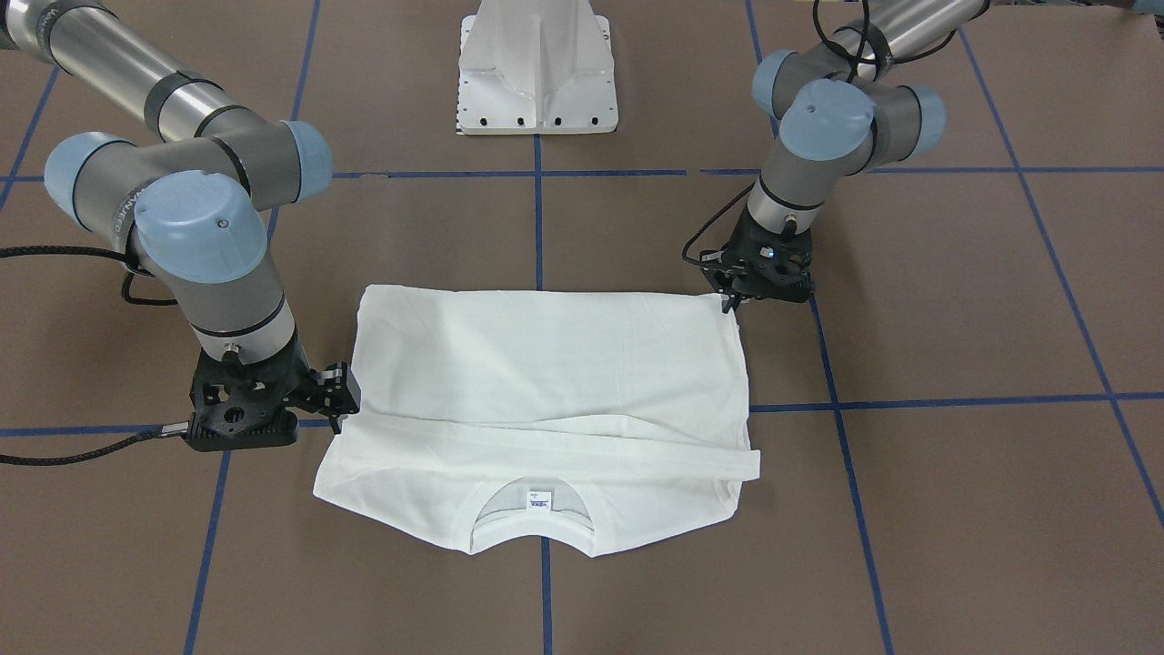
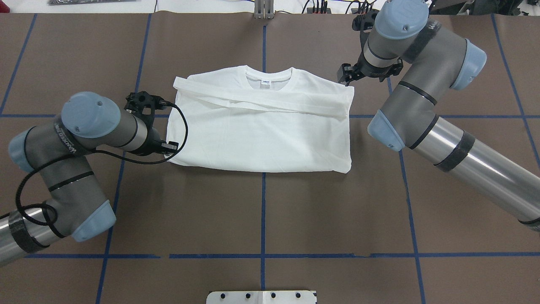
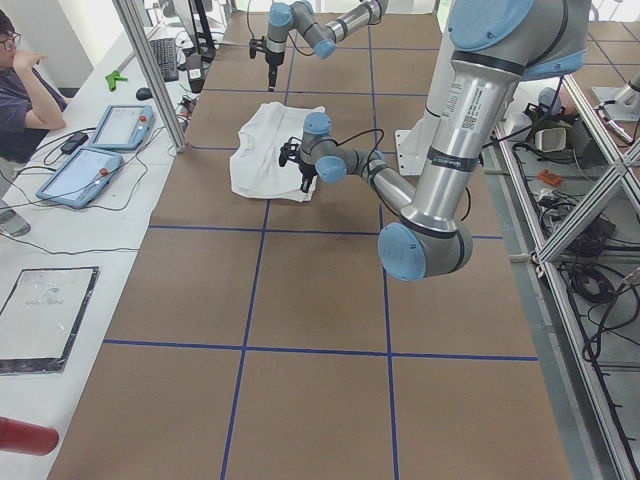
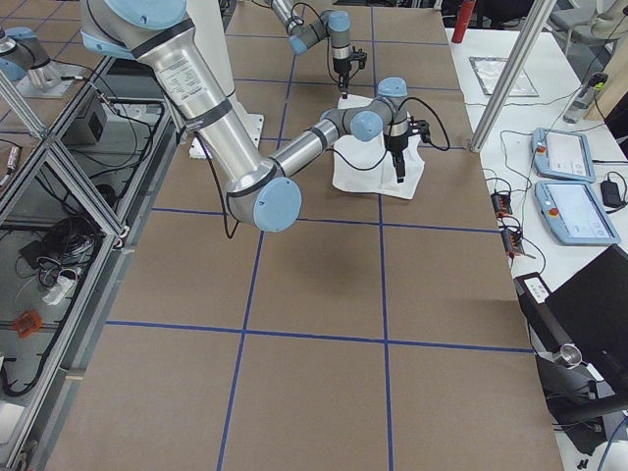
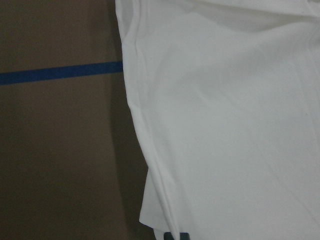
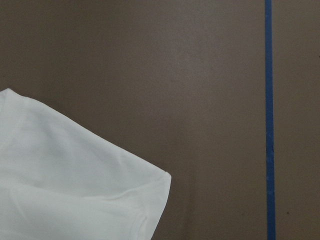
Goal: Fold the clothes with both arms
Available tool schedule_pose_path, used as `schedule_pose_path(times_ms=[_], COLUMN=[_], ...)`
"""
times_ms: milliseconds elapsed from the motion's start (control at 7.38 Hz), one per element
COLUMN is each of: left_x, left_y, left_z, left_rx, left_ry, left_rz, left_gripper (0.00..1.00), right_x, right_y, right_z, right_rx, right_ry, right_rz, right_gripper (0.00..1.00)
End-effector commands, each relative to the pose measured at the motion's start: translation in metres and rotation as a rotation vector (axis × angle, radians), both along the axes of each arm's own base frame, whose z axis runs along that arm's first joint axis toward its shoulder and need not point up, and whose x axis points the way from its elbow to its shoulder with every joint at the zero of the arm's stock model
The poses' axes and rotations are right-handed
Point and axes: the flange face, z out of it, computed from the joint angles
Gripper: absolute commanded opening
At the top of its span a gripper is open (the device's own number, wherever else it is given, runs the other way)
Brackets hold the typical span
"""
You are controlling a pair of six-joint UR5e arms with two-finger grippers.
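Note:
The white T-shirt (image 2: pixel 261 135) lies flat and folded on the brown table. Its collar and neck label (image 2: pixel 265 82) are at the far side, and a sleeve (image 2: pixel 261 103) lies across the chest. My left gripper (image 2: pixel 169 147) is low at the shirt's near-left corner, seen at the far right in the front view (image 1: pixel 730 298). The left wrist view shows that shirt edge (image 5: pixel 150 165) close up. My right gripper (image 2: pixel 348 78) is at the far-right shoulder corner, seen at the near left in the front view (image 1: pixel 341 400). The right wrist view shows that corner (image 6: pixel 125 185) flat on the table. The left gripper's jaws are shut, the right one's open.
The white pedestal base (image 1: pixel 536 73) stands behind the shirt on the robot's side. Blue tape lines (image 2: pixel 263 211) mark the brown table in a grid. An operator (image 3: pixel 25 90) and tablets (image 3: pixel 95 160) are at a side desk past the far edge.

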Motion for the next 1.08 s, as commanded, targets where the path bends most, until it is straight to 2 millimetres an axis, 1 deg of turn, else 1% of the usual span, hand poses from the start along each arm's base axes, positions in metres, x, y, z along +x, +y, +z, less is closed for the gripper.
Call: schedule_pose_path(times_ms=[0, 136, 271, 407, 542, 678, 813, 949], left_x=[-0.074, -0.096, -0.11, -0.127, -0.132, -0.127, -0.129, -0.139], left_y=[-0.07, -0.106, -0.146, -0.19, -0.235, -0.266, -0.27, -0.26], left_z=[0.06, 0.086, 0.091, 0.102, 0.103, 0.103, 0.102, 0.094], left_rx=[0.073, 0.076, 0.082, 0.076, 0.077, 0.086, 0.111, 0.144], left_ry=[-0.133, -0.183, -0.217, -0.258, -0.297, -0.319, -0.307, -0.286], left_rz=[-0.019, -0.03, -0.043, -0.058, -0.045, -0.023, -0.025, -0.033], left_gripper=[0.0, 0.0, 0.0, 0.0, 0.0, 0.0, 0.0, 0.57], right_x=[-0.002, -0.005, -0.007, -0.012, -0.019, -0.029, -0.038, -0.051], right_y=[0.001, 0.003, 0.005, 0.011, 0.018, 0.027, 0.032, 0.04], right_z=[-0.002, -0.009, -0.013, -0.021, -0.026, -0.03, -0.036, -0.047], right_rx=[0.002, 0.005, 0.001, 0.0, -0.006, -0.021, -0.031, -0.046], right_ry=[-0.004, -0.013, -0.022, -0.037, -0.049, -0.061, -0.078, -0.101], right_rz=[-0.002, -0.001, 0.007, 0.011, 0.016, 0.03, 0.044, 0.054], right_gripper=[1.0, 1.0, 1.0, 1.0, 1.0, 1.0, 1.0, 1.0])
